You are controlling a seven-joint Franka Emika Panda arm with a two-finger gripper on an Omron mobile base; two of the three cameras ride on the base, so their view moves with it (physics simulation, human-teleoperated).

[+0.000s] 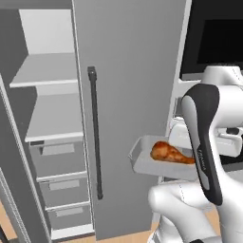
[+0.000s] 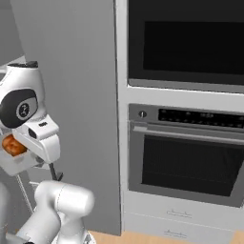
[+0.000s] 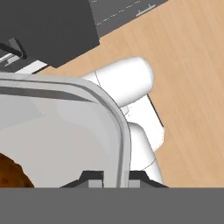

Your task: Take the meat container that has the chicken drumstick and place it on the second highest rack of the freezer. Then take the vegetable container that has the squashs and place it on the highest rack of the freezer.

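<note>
At your 3 o'clock stands the oven column [image 2: 186, 157]; below you see light wooden floor [image 3: 192, 87].

Drumstick [image 1: 172, 153] in raised tray [image 1: 142, 161]

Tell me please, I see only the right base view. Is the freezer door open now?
Observer: Yes. In the left base view the freezer stands open, its door swung out, pale shelves and grey drawers showing.
Operator: What is in the container?
Observer: The meat container carries one chicken drumstick.
Operator: Is the grip good?
Observer: In the hand view the gripper is shut on the container's rim, one fingertip each side of the wall.
Operator: Is it inside the freezer already?
Observer: Not yet; it hangs in front of the door's outer face, right of the handle.
</note>
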